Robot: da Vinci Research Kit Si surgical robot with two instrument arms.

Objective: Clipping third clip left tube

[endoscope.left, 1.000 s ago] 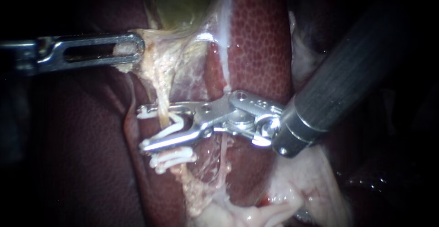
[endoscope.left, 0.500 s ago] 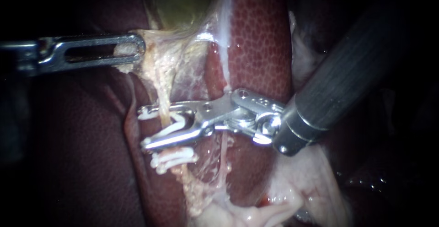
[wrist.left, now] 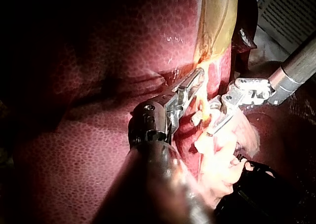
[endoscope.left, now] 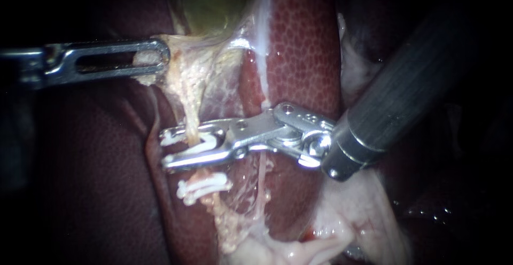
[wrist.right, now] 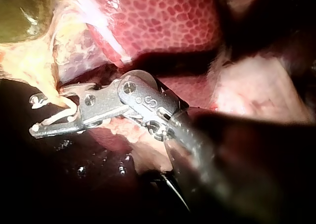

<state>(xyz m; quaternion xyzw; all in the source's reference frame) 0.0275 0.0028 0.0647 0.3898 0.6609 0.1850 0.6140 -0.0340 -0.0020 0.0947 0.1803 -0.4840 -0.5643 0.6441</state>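
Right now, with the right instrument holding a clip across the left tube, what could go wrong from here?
1. The new clip in the jaws of the right instrument sits close above the lower clip; they could crowd, leaving little tube between them.
2. The left tube is thin and stretched by the left instrument gripping pale tissue; a sideways tug might tear it.
3. The jaw tips lie near the liver and could scrape it.

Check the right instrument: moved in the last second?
Yes: right instrument closed on the new clip; the lower half rose away from the seated clip below on the tube.
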